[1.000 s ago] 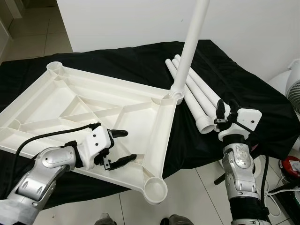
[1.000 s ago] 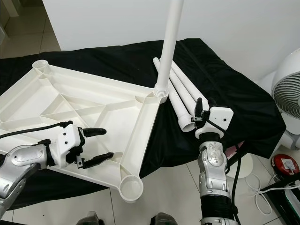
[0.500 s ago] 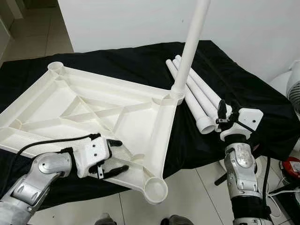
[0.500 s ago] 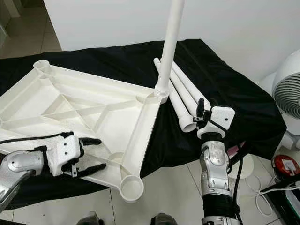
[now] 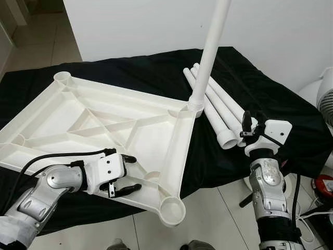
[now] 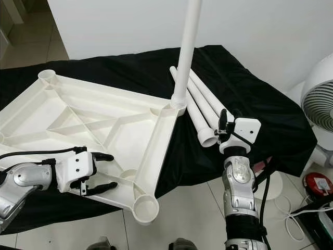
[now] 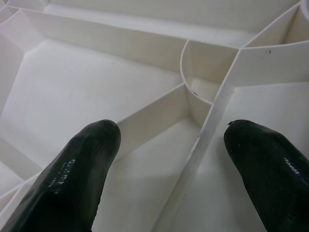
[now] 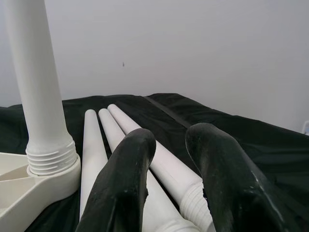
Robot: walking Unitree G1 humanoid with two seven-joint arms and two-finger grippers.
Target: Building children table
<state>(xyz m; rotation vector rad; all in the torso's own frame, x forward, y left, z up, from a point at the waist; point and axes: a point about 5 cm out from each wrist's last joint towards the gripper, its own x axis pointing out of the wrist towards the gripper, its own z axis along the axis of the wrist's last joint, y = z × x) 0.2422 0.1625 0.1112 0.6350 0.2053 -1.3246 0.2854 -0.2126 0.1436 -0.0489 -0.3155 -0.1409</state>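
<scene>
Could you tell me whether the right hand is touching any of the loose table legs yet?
Cannot tell. In the right wrist view the right hand overlaps the loose table legs; no gap or contact shows plainly. The eye views don't settle it either.

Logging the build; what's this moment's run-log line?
left gripper open over tabletop | right gripper open at loose legs | one leg fitted

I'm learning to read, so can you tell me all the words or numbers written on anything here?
No words or numbers can be read.
The left hand's finger has tiny raised marks, too blurred to read.
The upside-down tabletop, the screwed-in leg and the loose legs are plain white.
</scene>
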